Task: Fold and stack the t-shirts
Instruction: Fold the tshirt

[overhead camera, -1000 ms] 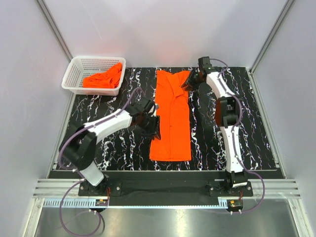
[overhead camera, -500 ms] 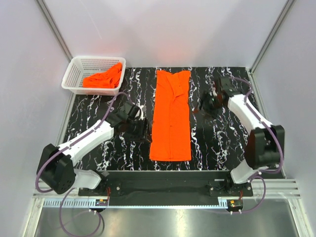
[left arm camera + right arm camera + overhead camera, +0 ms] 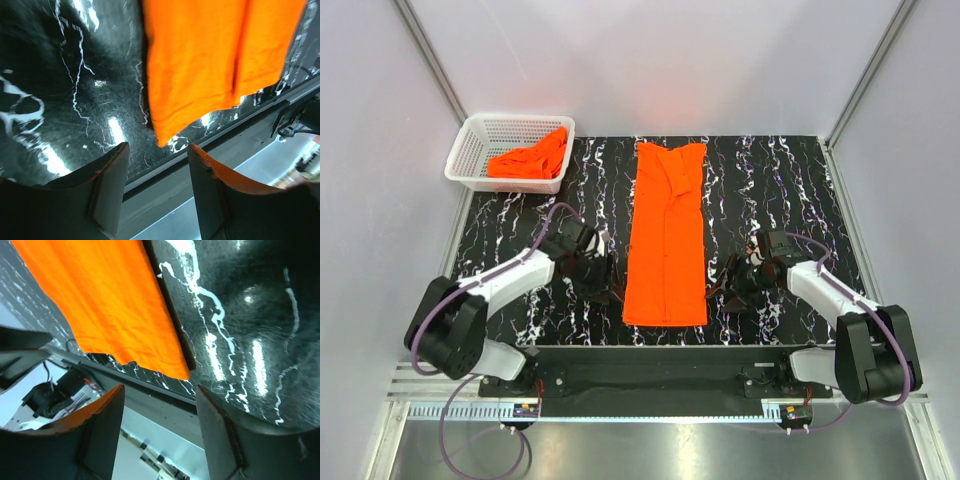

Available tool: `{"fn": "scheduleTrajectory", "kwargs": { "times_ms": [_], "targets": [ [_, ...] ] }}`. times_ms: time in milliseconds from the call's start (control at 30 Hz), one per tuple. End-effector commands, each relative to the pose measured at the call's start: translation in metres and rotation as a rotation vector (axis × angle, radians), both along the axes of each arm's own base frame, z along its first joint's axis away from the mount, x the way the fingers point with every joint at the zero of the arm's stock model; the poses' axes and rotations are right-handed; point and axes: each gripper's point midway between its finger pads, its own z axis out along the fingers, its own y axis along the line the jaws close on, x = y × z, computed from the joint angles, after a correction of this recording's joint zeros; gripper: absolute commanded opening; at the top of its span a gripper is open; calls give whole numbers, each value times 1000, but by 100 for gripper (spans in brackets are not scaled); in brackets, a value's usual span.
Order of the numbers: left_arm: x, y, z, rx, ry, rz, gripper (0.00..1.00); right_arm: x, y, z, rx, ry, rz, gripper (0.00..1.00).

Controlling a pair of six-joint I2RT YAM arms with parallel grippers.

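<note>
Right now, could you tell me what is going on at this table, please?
A bright orange cloth t-shirt is mid-fold, lying as a long strip down the middle of the black marbled table. The left arm's fingers and the right arm's fingers stand open and empty either side of its near end. Another orange t-shirt sits crumpled in the white mesh basket.

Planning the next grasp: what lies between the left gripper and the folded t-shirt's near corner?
Only bare black tabletop, as the left wrist view shows; the open left gripper is clear of the folded t-shirt.
</note>
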Motion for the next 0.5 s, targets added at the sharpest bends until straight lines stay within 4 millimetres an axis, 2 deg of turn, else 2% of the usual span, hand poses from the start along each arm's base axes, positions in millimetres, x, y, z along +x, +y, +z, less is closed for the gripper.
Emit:
{"fn": "scheduleTrajectory", "kwargs": {
  "times_ms": [0,100,267,467],
  "targets": [
    [0,-20,-6,-118,32,-4,56,7,18,3,106,-23,22,63],
    [-2,-21,-20,-106,64,1,55,-3,20,-13,84,11,38,61],
    [-5,-23,-29,-84,91,20,54,-11,23,-30,79,44,41,57],
    [-19,-23,-41,-53,131,26,51,-13,21,-43,39,60,50,53]
  ]
}}
